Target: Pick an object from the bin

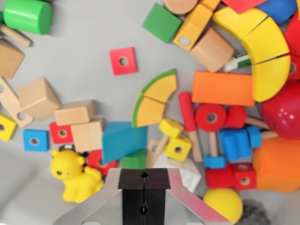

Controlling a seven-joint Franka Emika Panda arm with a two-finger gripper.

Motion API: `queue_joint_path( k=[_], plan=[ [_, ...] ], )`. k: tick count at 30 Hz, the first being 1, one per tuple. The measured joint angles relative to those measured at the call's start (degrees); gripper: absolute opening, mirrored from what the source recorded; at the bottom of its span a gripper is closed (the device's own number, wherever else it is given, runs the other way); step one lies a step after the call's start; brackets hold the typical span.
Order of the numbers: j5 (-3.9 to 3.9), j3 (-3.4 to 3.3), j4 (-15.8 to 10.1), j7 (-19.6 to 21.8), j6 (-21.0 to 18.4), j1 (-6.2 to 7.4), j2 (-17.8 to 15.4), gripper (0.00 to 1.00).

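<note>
Jaws clenched and empty over a bin (pixel 84 42) of toys, no object picked yet.

From the wrist view's left: a green cylinder (pixel 29 15) in the top corner, plain wood blocks (pixel 38 97) below it, a small blue block (pixel 35 140) and a yellow bear (pixel 74 176) at the bottom, just left of the gripper (pixel 144 176), whose black pads meet with nothing between them. Directly ahead of the jaws, almost touching in the picture, lies a blue wedge (pixel 123 140), its long axis running across the view; it looks the nearest candidate, though the jaws would need to part first. Farther right sit a red peg (pixel 187 111), an orange block (pixel 223 88), yellow arch pieces (pixel 269 47), a red ball (pixel 282 112) and a yellow ball (pixel 223 203). The bin's grey floor holds everything; its walls are not clearly seen.
</note>
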Motion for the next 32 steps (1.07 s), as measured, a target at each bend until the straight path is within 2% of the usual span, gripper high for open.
queue_joint_path(
  k=[15, 32],
  plan=[
    [0.08, -0.01, 2.2, -0.1, -4.3, 0.00, -2.0, 0.00],
    [0.08, -0.02, 2.4, -0.1, -4.7, 0.00, -2.1, 0.00]
  ],
)
